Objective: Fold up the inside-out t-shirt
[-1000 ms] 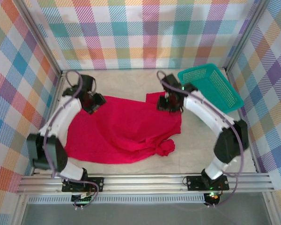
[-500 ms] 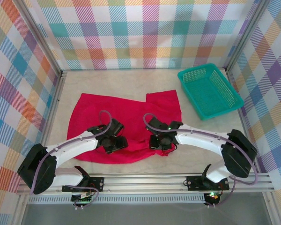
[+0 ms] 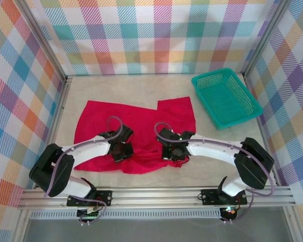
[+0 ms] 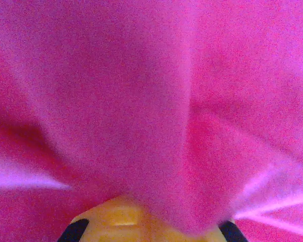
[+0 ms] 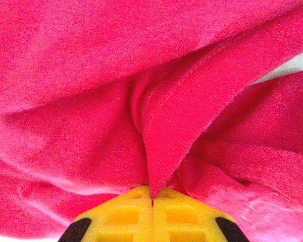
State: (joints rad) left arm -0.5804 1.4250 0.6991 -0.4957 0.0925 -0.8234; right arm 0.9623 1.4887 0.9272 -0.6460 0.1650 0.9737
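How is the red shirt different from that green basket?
The shirt is red, soft and crumpled; the basket is teal, stiff mesh. The shirt spreads wider than the basket. The left gripper and right gripper pinch the shirt; the basket sits untouched. Both rest on the table.

The inside-out t-shirt (image 3: 136,121) is plain bright red cloth, lying rumpled on the tabletop (image 3: 141,88). Most of it spreads out on the far side of the left pincer (image 3: 122,151) and right pincer (image 3: 174,151). Its near edge bunches at both. A stitched hem fold is nipped in the right pincer, and gathered folds run into the left.
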